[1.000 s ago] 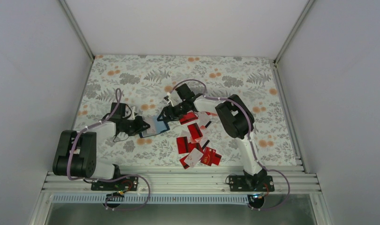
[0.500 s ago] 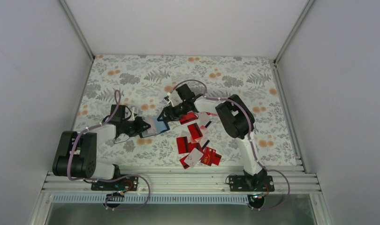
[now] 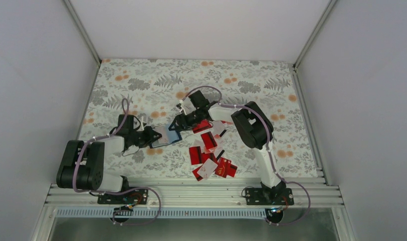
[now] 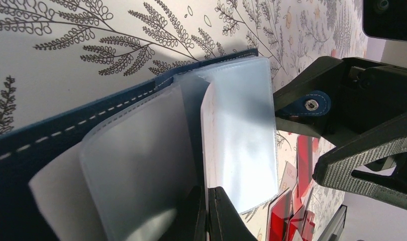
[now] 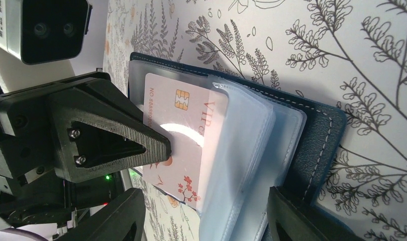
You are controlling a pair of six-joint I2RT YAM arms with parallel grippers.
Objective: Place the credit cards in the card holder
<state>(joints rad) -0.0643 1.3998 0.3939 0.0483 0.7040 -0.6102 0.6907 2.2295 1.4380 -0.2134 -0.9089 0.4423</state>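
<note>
Left gripper (image 4: 207, 203) pinches a credit card partly in a sleeve (image 4: 241, 130) of the card holder (image 5: 319, 145); right gripper (image 5: 204, 213) straddles it wide, grip unclear, with the credit cards (image 3: 210, 142) nearer, at 4 o'clock.

The enclosure is bright and evenly lit from overhead. Its white walls (image 3: 35, 75) bounce the light, so the arms (image 3: 251, 128) throw only faint, soft shadows on the floral table (image 3: 141, 85). From above everything looks crisp, though the credit cards (image 3: 209, 150) are too small to read. Up close, the card holder (image 4: 66, 128) has a milky sheen on its clear sleeves (image 4: 236, 130). The left gripper (image 4: 207, 213) at the bottom edge is blurred. White glare washes out the middle of the sleeved card (image 5: 179, 133).
</note>
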